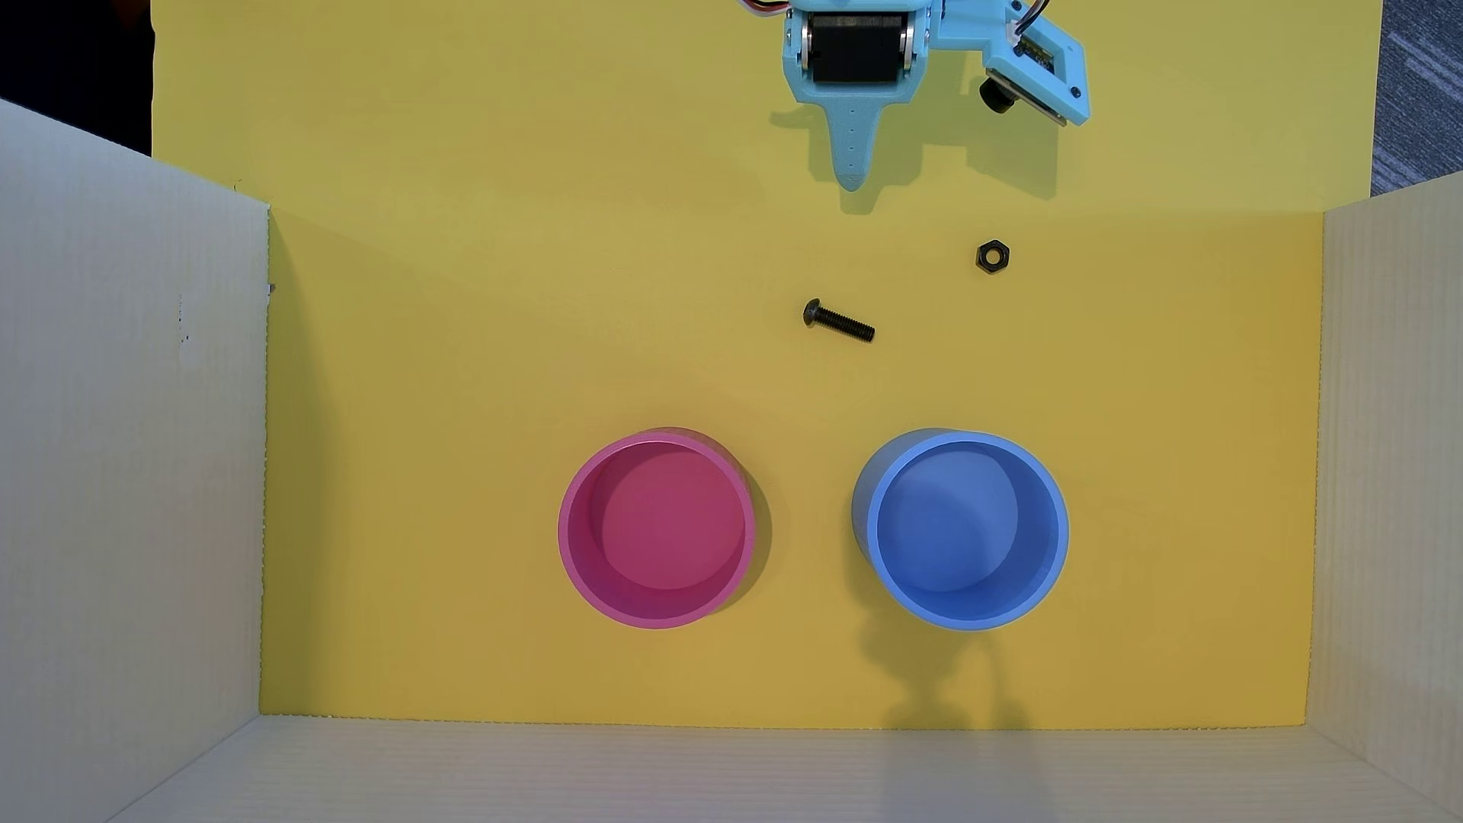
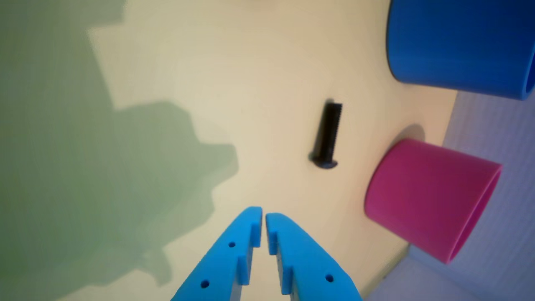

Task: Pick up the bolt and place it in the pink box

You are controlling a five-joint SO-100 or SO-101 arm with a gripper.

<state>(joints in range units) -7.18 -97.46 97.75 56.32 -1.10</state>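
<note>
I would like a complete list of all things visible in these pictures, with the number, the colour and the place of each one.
bolt: one, black, lying flat on the yellow sheet, near the middle of the overhead view, nothing touching it.
nut: one, black, hexagonal, on the sheet, up and to the right of the bolt in the overhead view.
pink box: one, pink, round, upright, empty, below the bolt to the left.
blue container: one, blue, round, upright, empty, beside the pink box on its right, not touching it.
yellow sheet: one, yellow, covering the floor.
white walls: white, standing on the left, right and bottom sides.
gripper: one, light blue, fingertips almost together, holding nothing, at the top of the overhead view.
</note>
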